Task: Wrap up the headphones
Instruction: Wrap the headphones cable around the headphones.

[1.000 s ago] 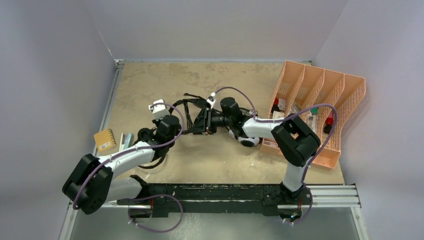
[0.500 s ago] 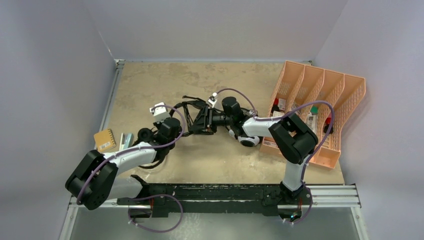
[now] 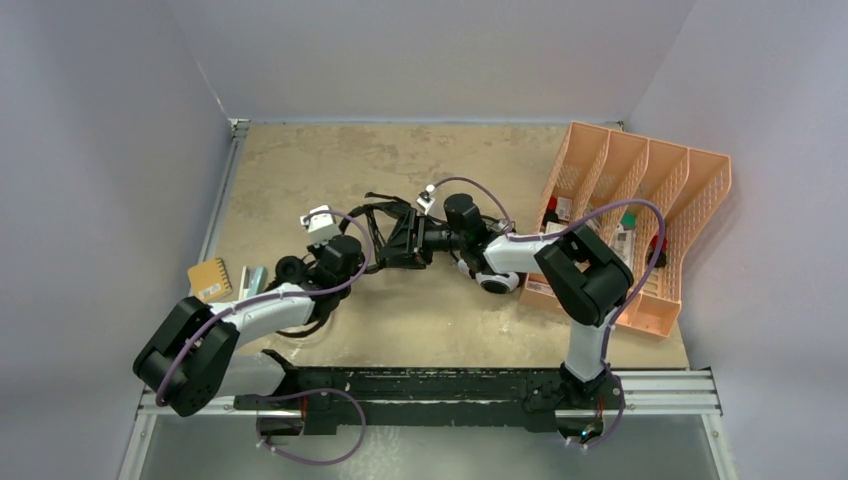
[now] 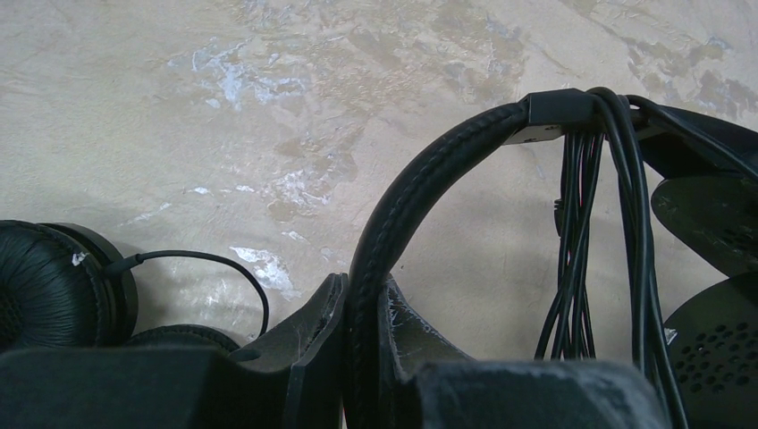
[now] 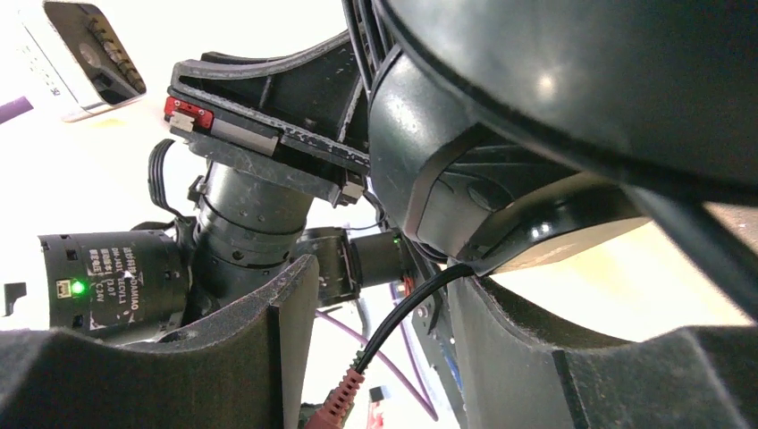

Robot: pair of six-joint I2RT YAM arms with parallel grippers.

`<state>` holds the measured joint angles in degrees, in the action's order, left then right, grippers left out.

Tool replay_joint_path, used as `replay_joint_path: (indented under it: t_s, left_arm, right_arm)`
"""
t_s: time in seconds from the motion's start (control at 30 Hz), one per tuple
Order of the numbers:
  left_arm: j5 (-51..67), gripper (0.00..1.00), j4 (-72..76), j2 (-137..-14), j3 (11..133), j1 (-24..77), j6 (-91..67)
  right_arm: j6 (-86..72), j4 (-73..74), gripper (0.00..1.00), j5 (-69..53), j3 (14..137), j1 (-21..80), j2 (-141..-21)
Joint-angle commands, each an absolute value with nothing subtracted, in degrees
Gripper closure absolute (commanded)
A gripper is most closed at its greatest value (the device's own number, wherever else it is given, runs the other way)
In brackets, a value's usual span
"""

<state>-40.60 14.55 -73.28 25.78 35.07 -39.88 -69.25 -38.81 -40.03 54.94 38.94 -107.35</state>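
1. Headphones (image 3: 395, 232), larger black pair: held near the centre of the bench (image 3: 300, 170), between both arms.
2. Left gripper (image 4: 362, 290): fingers clamped on the padded headband (image 4: 420, 179), over which the cable (image 4: 617, 179) is looped.
3. Right gripper (image 5: 380, 279): fingers parted; a cable end is seen between them.

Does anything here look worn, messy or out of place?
Mostly wear. The tabletop is blotched with whitish scuffs, and the left gripper, clamped on the larger black headphones, has scratched pads. The cable hangs from their band in loose, uneven loops rather than a tight wrap.
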Motion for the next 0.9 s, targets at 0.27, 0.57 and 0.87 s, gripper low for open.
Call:
replay_joint_path:
  t_s: [0.27, 0.57, 0.87]
  left_arm:
    - [-33.71, 1.0, 16.97, -73.38, 25.89, 37.48, -39.28]
    - [-34.26, 1.0, 16.74, -71.88, 26.06, 37.53, -39.61]
    - [-34.74, 1.0, 16.77, -73.34, 25.4, 37.43, -43.81]
  right_arm:
    - [-67.17, -41.96, 0.39, -37.28, 58.3, 38.23, -100.51]
    - [-62.34, -38.42, 0.34, -35.99, 60.07, 38.24, -103.4]
    - [-39.01, -14.79, 0.35, -36.72, 68.11, 38.11, -97.46]
